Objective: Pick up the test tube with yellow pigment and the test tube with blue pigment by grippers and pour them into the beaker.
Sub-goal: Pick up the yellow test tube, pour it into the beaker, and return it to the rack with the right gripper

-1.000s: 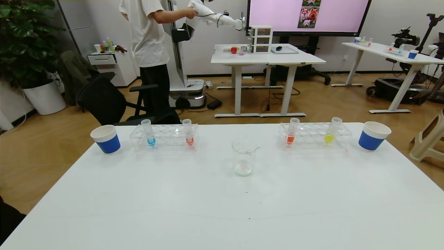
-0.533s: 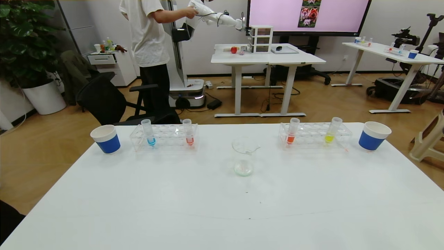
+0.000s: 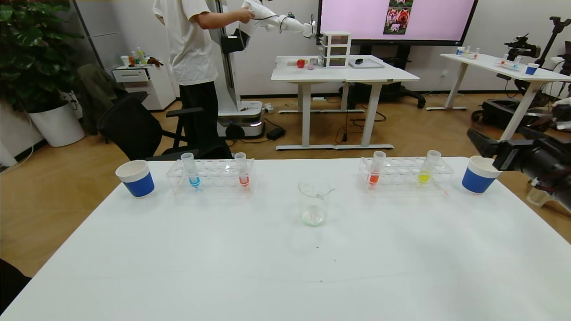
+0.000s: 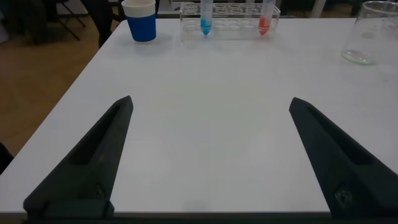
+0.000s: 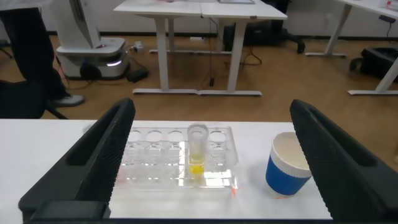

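The test tube with yellow pigment point(image 3: 426, 171) stands in the right clear rack point(image 3: 401, 178). It also shows in the right wrist view point(image 5: 197, 152). The test tube with blue pigment point(image 3: 192, 171) stands in the left clear rack point(image 3: 214, 179), also in the left wrist view point(image 4: 205, 18). The beaker point(image 3: 314, 201) stands between the racks, with only a faint film at its bottom. My right gripper point(image 3: 481, 141) is open and empty. It hovers off the table's right edge, above the right cup and facing the yellow tube. My left gripper point(image 4: 211, 102) is open and empty over the near left of the table, out of the head view.
Blue-and-white paper cups stand at the far left point(image 3: 136, 178) and far right point(image 3: 477, 176). Each rack also holds a tube with orange-red liquid point(image 3: 243, 171) point(image 3: 375, 171). The white table point(image 3: 285, 267) carries nothing else. A person and other tables are behind.
My right arm has come into the head view from the right edge, reaching over the right cup. The tubes, racks and beaker have not moved.
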`<state>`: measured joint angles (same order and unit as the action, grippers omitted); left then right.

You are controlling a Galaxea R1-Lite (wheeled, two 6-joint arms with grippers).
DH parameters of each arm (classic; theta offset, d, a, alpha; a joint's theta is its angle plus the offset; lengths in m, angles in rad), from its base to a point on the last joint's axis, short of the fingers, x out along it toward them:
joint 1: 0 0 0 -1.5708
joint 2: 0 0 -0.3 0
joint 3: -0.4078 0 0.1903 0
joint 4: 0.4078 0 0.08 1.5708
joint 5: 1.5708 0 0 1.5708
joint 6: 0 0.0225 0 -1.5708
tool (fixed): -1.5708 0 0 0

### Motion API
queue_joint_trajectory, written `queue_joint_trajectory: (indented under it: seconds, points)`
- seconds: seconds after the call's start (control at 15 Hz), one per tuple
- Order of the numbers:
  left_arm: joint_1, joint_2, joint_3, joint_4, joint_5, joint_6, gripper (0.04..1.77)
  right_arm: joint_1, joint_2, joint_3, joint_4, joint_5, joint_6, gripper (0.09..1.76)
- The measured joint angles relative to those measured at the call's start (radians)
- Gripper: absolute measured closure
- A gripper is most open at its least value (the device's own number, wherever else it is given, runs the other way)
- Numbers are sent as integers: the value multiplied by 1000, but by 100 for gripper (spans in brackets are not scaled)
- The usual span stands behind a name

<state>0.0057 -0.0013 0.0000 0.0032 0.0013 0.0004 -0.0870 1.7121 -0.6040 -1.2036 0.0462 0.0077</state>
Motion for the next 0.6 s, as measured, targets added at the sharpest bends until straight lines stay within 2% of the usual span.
queue_joint_trajectory:
  seconds: [0.2,0.6]
  points:
    - [0,0,0,0,0,0,6,4,202,-46,-123,8,0,11]
    - [0,0,0,0,0,0,6,10,475,-140,-247,38,1,11]
